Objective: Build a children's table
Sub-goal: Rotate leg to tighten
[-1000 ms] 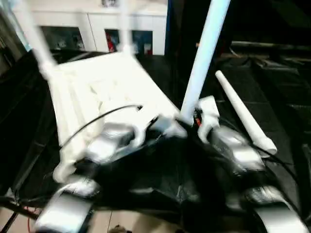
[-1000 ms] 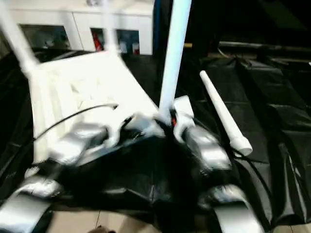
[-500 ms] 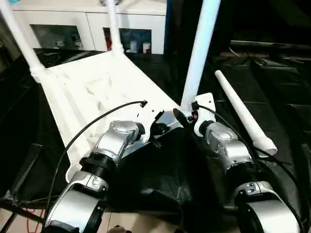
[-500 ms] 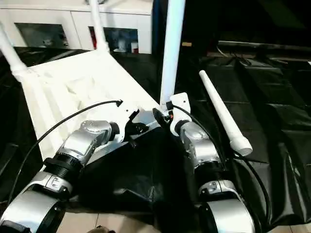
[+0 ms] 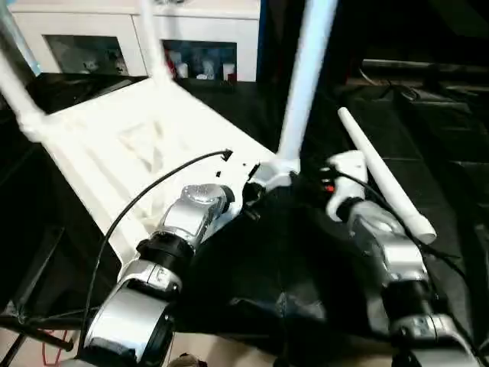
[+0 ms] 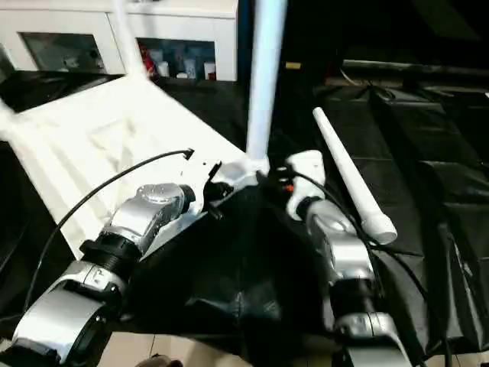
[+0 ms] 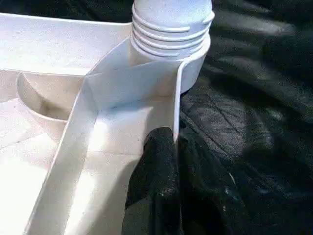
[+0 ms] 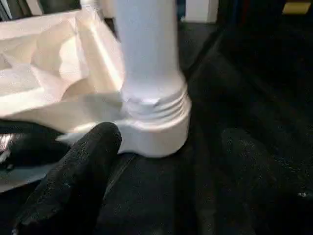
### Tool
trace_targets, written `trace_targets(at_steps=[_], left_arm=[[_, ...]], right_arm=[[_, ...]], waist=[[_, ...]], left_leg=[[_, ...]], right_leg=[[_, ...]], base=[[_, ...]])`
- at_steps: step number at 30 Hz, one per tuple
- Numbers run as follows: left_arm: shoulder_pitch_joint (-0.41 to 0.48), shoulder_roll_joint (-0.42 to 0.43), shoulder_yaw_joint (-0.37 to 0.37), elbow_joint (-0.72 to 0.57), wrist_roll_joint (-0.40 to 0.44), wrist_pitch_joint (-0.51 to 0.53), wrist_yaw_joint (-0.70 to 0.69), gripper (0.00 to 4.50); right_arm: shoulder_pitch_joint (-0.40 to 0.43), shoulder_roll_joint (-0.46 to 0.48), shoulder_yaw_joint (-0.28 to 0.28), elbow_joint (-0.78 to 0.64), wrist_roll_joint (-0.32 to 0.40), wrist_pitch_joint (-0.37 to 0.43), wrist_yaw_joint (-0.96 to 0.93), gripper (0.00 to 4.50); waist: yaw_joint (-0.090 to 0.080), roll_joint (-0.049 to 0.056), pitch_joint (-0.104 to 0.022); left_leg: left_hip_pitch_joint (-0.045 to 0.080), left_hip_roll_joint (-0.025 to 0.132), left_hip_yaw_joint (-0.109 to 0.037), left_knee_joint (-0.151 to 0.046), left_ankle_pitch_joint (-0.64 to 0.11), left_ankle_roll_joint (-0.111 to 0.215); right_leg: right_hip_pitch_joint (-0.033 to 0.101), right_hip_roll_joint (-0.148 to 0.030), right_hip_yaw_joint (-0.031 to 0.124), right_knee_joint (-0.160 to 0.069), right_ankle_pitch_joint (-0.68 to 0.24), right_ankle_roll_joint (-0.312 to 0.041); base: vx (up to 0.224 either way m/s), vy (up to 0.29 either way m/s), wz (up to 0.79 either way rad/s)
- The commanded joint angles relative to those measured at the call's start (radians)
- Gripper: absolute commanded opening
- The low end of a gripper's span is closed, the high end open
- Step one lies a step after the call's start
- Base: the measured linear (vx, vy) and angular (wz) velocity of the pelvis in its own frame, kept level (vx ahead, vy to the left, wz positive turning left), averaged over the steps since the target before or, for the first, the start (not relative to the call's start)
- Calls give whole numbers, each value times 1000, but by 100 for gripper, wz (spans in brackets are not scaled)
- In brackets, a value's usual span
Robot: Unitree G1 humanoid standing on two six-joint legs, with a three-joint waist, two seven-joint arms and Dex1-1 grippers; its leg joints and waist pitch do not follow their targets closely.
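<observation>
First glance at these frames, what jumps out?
The white tabletop lying upside down on black sheeting, with legs rising from its corners; the nearest leg stands between the two grippers. A loose leg lies on the sheeting to the right. The left gripper is shut on the tabletop's rim beside that leg's socket; the right gripper is open.

Both silver forearms reach up from the bottom edge toward mid-frame. The left gripper (image 5: 252,200) sits just left of centre, its black fingers (image 7: 159,166) pressed together. The right gripper (image 5: 309,187) sits just right of centre, fingers (image 8: 78,176) spread wide apart.
</observation>
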Motion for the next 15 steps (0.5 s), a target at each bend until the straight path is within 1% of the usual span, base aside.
trace_targets(at_steps=[1, 2, 3, 4, 5, 6, 7, 8, 9, 10, 11, 12, 13, 14, 15], left_arm=[[-46, -24, 63, -57, -66, -87, 1, 57], [-46, -24, 63, -57, -66, -87, 1, 57], [-49, -10, 52, -69, -52, -77, -4, 60], [-52, 0, 51, -70, -37, -87, 23, 81], [-52, 5, 57, -69, -33, -88, 43, 81], [-50, 13, 59, -71, -28, -86, 57, 81], [-47, 21, 56, -73, -25, -83, 59, 93], [-37, 34, 58, -90, -16, -84, 74, 93], [-20, 53, 64, -122, -6, -84, 90, 93], [6, 79, 79, -171, 6, -84, 108, 93], [6, 79, 79, -171, 6, -84, 108, 93], [47, 125, 101, -257, 30, -51, 135, 93], [64, 145, 112, -294, 38, -35, 149, 93], [68, 150, 115, -303, 40, -31, 152, 93], [90, 175, 135, -349, 49, -9, 175, 93]], right_arm=[[4, 7, 14, -39, 5, 20, -9, 384], [4, 7, 14, -39, 5, 20, -9, 384], [3, 13, 30, -35, -13, 35, -24, 384], [0, 21, 41, -28, -26, 51, -39, 384], [-3, 27, 47, -25, -30, 64, -44, 384], [-6, 33, 54, -23, -35, 74, -47, 384], [-5, 38, 60, -28, -39, 83, -50, 384], [-9, 41, 70, -22, -48, 86, -51, 384], [-13, 45, 82, -16, -57, 90, -52, 384], [-18, 52, 99, -9, -65, 98, -53, 384], [-18, 52, 99, -9, -65, 98, -53, 384], [-28, 60, 113, 3, -74, 98, -58, 384], [-32, 63, 117, 8, -78, 97, -62, 384], [-33, 64, 118, 9, -79, 97, -63, 384], [-40, 69, 120, 15, -81, 96, -69, 384]], waist=[[10, -12, -85], [11, -11, -84], [14, -10, -86], [16, -13, -84], [17, -10, -83], [16, -11, -82], [19, -14, -79], [19, -14, -78], [21, -7, -78], [19, -9, -79], [17, -9, -80], [15, -3, -80], [8, -3, -81], [6, -1, -81], [5, 0, -80]], left_leg=[[1, 43, -16, -52, -60, 134], [2, 44, -17, -53, -62, 132], [3, 44, -16, -51, -64, 127], [3, 51, -19, -54, -58, 122], [5, 50, -18, -54, -64, 118], [4, 49, -18, -54, -70, 117], [5, 49, -18, -57, -85, 105], [5, 48, -17, -57, -88, 103], [7, 50, -19, -58, -94, 95], [5, 52, -21, -59, -92, 86], [2, 52, -22, -60, -86, 82], [7, 49, -18, -57, -90, 78], [3, 53, -21, -60, -87, 73], [9, 55, -21, -60, -100, 66], [8, 52, -20, -60, -101, 64]], right_leg=[[81, -87, 49, -72, -103, -229], [79, -86, 49, -72, -108, -228], [79, -88, 49, -72, -106, -232], [77, -89, 50, -67, -96, -239], [75, -88, 49, -67, -99, -234], [75, -88, 50, -68, -103, -231], [77, -92, 50, -71, -142, -217], [77, -91, 51, -73, -153, -211], [75, -92, 51, -73, -164, -207], [78, -92, 52, -70, -160, -200], [79, -91, 52, -67, -150, -201], [74, -88, 52, -70, -149, -197], [76, -89, 52, -66, -132, -202], [71, -88, 52, -65, -136, -204], [72, -87, 52, -67, -139, -203]], base=[[0, 0, 0], [0, 0, 0], [0, 0, 0], [0, 0, 0], [0, 0, 0], [0, 0, 0], [0, 0, 0], [0, 0, 0], [0, 0, 0], [0, 0, 0], [0, 0, 0], [0, 0, 0], [0, 0, 0], [0, 0, 0], [0, 0, 0]])
